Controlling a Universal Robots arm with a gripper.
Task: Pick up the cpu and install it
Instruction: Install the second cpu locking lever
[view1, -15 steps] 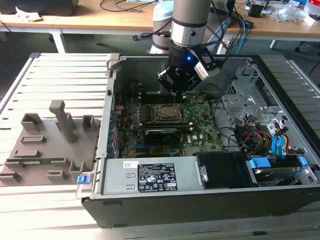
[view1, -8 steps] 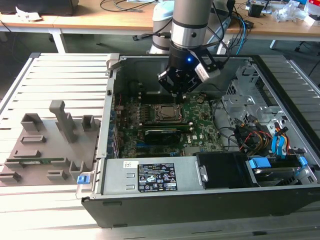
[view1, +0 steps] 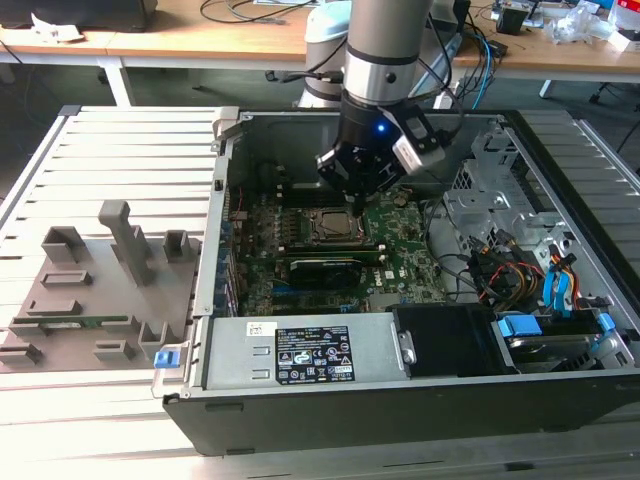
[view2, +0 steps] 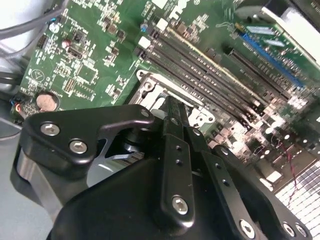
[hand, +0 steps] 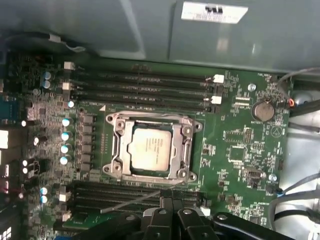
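Found claw low inside the open computer case, hanging from the arm just over the motherboard. Judged its fingers drawn together to a single narrow tip in the second wrist view, with nothing pinched between them; confirmed the same slim point in the exterior view. Located the cpu directly beyond the fingertips in the first wrist view, lying flat and square inside the socket frame, silvery top up, apart from the claw and not touched by it. Saw the same cpu in the exterior view just beneath and slightly to the exterior view's left of the claw tip. Noted a thin metal rod slanting over the dark memory slots right beside the fingertips; could not tell whether it touched them. Noted a second bank of memory slots on the far side of the socket from the claw. Recorded a coin cell on the board, off to one side of the claw and well clear of it. Marked a grey moulded fixture outside the case, well apart from the claw toward the exterior view's left.
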